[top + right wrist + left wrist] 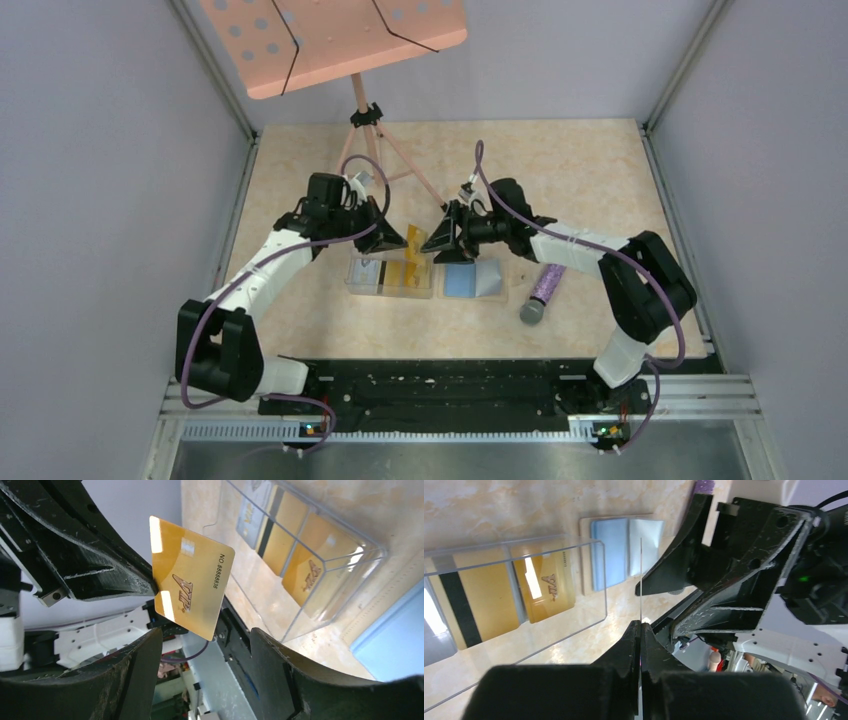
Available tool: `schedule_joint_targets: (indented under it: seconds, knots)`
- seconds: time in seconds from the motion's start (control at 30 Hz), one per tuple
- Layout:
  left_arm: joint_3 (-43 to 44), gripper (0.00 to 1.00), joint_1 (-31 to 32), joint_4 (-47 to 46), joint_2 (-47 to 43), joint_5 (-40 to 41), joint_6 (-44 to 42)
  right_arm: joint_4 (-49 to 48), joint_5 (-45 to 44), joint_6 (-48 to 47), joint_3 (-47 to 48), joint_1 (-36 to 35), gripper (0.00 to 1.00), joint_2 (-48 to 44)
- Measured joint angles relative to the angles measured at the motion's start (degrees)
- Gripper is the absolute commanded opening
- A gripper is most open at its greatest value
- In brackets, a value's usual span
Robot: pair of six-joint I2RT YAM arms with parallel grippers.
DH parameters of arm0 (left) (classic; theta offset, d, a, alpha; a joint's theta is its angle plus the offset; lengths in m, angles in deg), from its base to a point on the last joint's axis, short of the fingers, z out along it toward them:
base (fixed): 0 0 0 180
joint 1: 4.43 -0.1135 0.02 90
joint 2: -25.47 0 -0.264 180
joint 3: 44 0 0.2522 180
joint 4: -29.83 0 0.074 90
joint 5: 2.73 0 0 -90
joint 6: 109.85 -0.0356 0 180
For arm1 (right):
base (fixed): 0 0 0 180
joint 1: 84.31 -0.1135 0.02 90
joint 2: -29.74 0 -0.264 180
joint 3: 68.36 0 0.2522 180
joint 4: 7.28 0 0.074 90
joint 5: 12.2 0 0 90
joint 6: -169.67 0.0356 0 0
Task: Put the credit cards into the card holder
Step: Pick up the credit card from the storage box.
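Note:
My left gripper is shut on a gold credit card, held on edge above the table. The left wrist view shows that card as a thin line. The right wrist view shows its gold "VIP" face. My right gripper is open and empty, facing the card from close by with its jaws not touching it. The card holder lies open on the table below, light blue side up. More gold cards lie in the clear box.
A clear plastic box sits left of the card holder. A purple cylinder with a grey end lies to the right. A pink music stand on a tripod stands at the back.

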Motion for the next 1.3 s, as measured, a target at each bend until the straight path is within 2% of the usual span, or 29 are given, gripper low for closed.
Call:
schedule_joint_targets:
  seconds: [0.27, 0.47, 0.63, 0.73, 0.93, 1.07, 1.2, 1.3]
  knots:
    - [-1.2, 0.0, -0.3, -5.1, -1.0, -3.4, 4.1, -17.6, 3.3, 11.3, -4.1, 0.3, 0.59, 0.0]
    - [-3.7, 0.0, -0.7, -8.5, -2.6, -4.9, 7.0, -29.0, 3.5, 17.9, -7.5, 2.1, 0.37, 0.0]
    - [-5.2, 0.0, -0.8, -11.2, -3.1, -6.1, 8.5, -34.2, 4.2, 21.2, -8.6, 2.8, 0.25, 0.0]
    - [-5.7, 0.0, -0.8, -12.0, -3.1, -6.8, 9.0, -36.6, 4.9, 22.5, -8.7, 2.8, 0.2, 0.0]
    - [-5.9, 0.0, -0.8, -13.7, -3.1, -8.5, 10.1, -40.7, 6.2, 25.0, -9.4, 2.9, 0.0, 1.7]
    - [-5.9, 0.0, -0.8, -14.2, -2.9, -9.3, 10.3, -41.4, 6.8, 25.7, -9.6, 2.9, 0.0, 2.5]
    - [-5.9, 0.17, -0.8, -13.9, -2.4, -9.7, 10.1, -39.2, 7.0, 23.5, -9.6, 3.0, 0.0, 2.4]
    - [-5.9, 0.22, -0.3, -13.2, -1.9, -9.3, 9.3, -33.0, 7.0, 19.2, -8.9, 3.5, 0.0, 1.7]
